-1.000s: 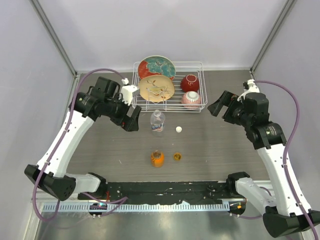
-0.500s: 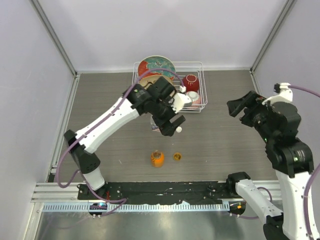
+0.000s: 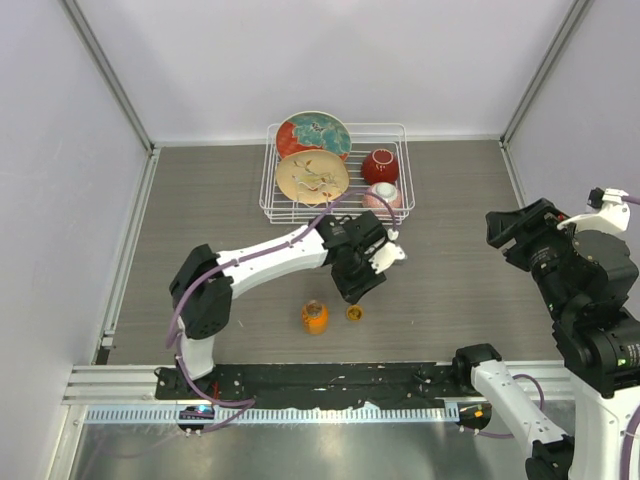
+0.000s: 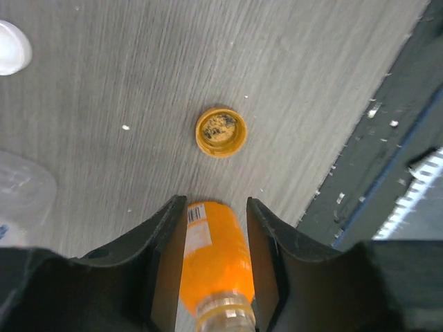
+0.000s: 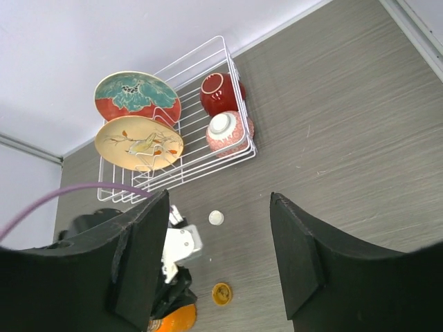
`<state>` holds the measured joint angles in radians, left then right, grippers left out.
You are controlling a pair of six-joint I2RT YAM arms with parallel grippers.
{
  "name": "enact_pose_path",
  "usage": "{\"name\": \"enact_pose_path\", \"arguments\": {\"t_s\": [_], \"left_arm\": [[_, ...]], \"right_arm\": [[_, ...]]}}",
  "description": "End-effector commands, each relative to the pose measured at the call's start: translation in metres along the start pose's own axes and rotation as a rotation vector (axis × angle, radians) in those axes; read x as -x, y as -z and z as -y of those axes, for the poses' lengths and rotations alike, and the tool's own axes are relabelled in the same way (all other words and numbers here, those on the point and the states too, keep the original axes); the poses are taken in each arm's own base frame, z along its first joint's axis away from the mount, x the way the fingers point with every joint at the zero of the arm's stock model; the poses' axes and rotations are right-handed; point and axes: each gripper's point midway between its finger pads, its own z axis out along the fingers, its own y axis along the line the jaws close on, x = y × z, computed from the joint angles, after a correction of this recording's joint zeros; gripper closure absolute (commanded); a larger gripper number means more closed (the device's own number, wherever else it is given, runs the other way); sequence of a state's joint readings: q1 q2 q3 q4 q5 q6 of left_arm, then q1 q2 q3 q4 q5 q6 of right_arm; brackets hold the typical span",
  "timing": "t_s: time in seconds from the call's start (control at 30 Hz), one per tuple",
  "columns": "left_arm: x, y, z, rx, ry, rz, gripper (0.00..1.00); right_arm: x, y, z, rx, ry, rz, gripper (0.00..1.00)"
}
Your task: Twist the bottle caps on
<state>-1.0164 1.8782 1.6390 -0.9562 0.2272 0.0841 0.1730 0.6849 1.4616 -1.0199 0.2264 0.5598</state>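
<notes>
rack: white wire dish rack [image 3: 385, 135], far centre of grey wood-grain table [image 3: 450, 190] | left half: red-teal plate [image 3: 313, 135] behind cream floral plate [image 3: 312, 177], both on edge | right half: red bowl [image 3: 380, 165] behind pink bowl [image 3: 382, 198]

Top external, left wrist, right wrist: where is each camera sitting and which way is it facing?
Top external: high behind the robot, looking down on the table; left arm and right arm show.
Left wrist: on the left arm, looking down at the orange bottle and orange cap; the left gripper frames the bottle.
Right wrist: raised at the right, facing the dish rack; the right gripper shows.
Shared: all three see the orange cap.
</notes>
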Motion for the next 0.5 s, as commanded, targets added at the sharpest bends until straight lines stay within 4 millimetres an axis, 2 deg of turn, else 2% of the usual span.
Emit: {"name": "enact_pose_path", "arguments": {"t_s": [0.0,0.27,0.47], "left_arm": [[0.003,-0.028,-0.007,0.045,-0.005,0.043,0.59],[-0.011,-0.058,-0.016,0.074,0.01,0.003,0.59],[-0.017,-0.07,-0.011,0.038,0.023,-0.003,0.59]], "right_arm": [[0.0,-0.002,0.006,-0.027,-0.011,0.015,0.36],[-0.01,-0.008,0.007,-0.018,-0.019,-0.001,0.4],[-0.022,-0.013,0.01,-0.017,-0.019,-0.022,0.43]]}}
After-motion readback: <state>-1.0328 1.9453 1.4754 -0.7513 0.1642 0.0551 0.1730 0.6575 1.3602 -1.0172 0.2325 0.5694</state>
